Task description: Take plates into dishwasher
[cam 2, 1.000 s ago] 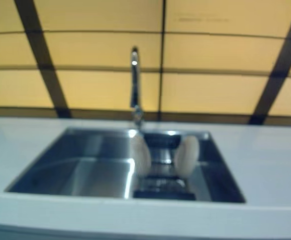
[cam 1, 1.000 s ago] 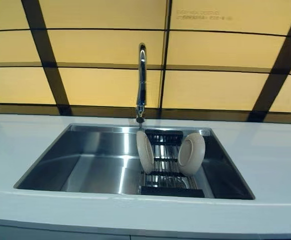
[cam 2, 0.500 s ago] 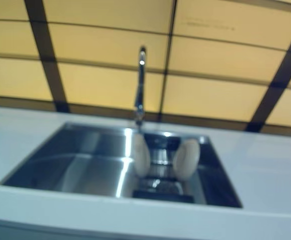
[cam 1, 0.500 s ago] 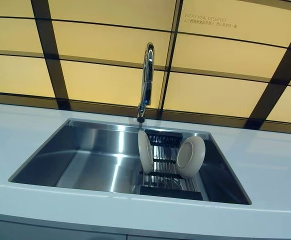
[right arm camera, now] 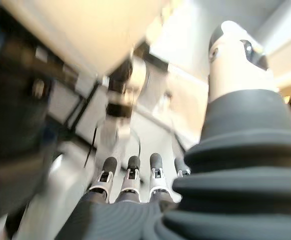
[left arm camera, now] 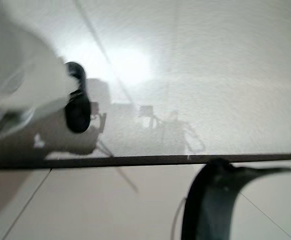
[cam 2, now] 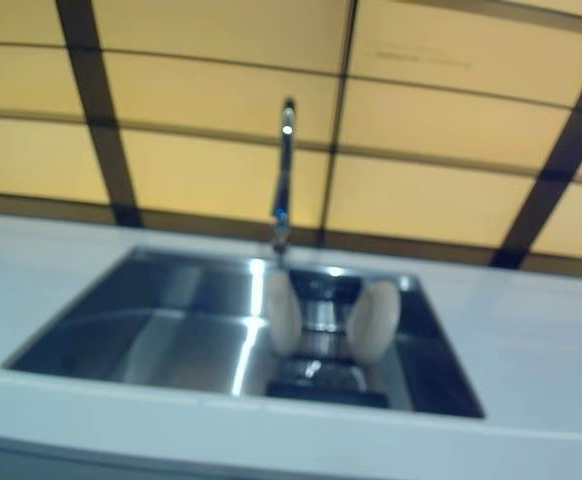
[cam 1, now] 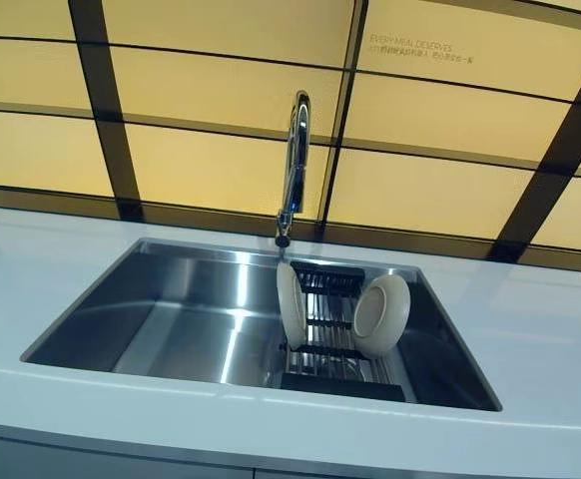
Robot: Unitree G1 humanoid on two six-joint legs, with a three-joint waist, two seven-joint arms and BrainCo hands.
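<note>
Two cream plates stand on edge in a black rack (cam 1: pixel 332 383) at the right end of a steel sink (cam 1: pixel 171 319). The left plate (cam 1: pixel 290 304) shows almost edge-on. The right plate (cam 1: pixel 381 313) leans with its hollow face turned left. Neither hand shows in the eye views. My left hand (left arm camera: pixel 78 107) appears only in its wrist view, with a dark-tipped finger and the thumb relaxed before a white panel, holding nothing. My right hand (right arm camera: pixel 130 175) appears in its wrist view with its fingers straight in a row and the thumb up, also empty.
A tall chrome faucet (cam 1: pixel 293 165) rises behind the sink, just above the left plate. White countertop (cam 1: pixel 550 339) surrounds the sink on all sides. A yellow wall with dark bars (cam 1: pixel 211 170) stands behind.
The whole picture has shifted a little, so the camera has moved. The plates, rack and faucet have stayed in place.
</note>
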